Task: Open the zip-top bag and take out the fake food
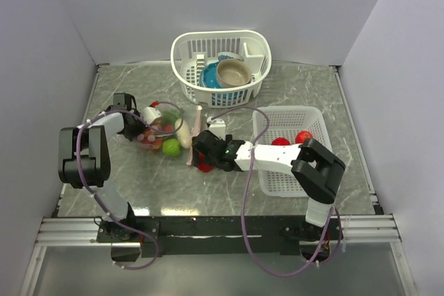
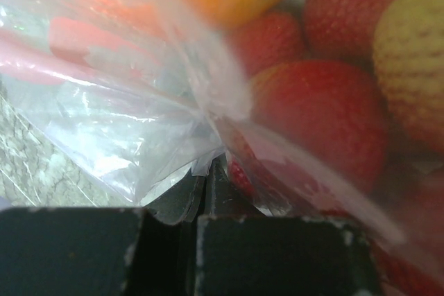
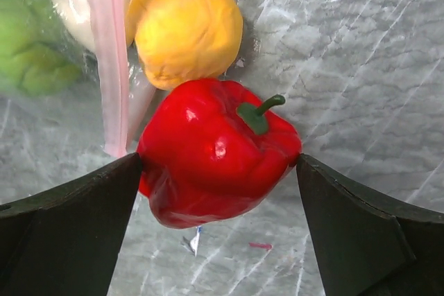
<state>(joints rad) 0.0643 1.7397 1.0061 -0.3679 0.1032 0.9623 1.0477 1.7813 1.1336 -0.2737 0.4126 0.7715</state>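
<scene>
The clear zip-top bag (image 1: 161, 129) lies left of centre, with red, orange and green fake food (image 1: 171, 147) inside it. My left gripper (image 1: 142, 124) is shut on a fold of the bag's plastic (image 2: 139, 123), with red fruits (image 2: 319, 109) pressed close behind the film. The bag's pink zip strip (image 3: 111, 53) points toward my right gripper (image 3: 219, 161). That gripper stands open, its fingers on either side of a red bell pepper (image 3: 215, 150) lying on the table outside the bag. An orange fruit (image 3: 186, 29) rests just beyond the pepper at the bag's mouth.
A white mesh basket (image 1: 316, 123) on the right, under my right arm, holds two red pieces (image 1: 303, 136). Another white basket (image 1: 187, 53) at the back holds a blue bowl and a tan bowl (image 1: 232, 72). Walls enclose the marble table.
</scene>
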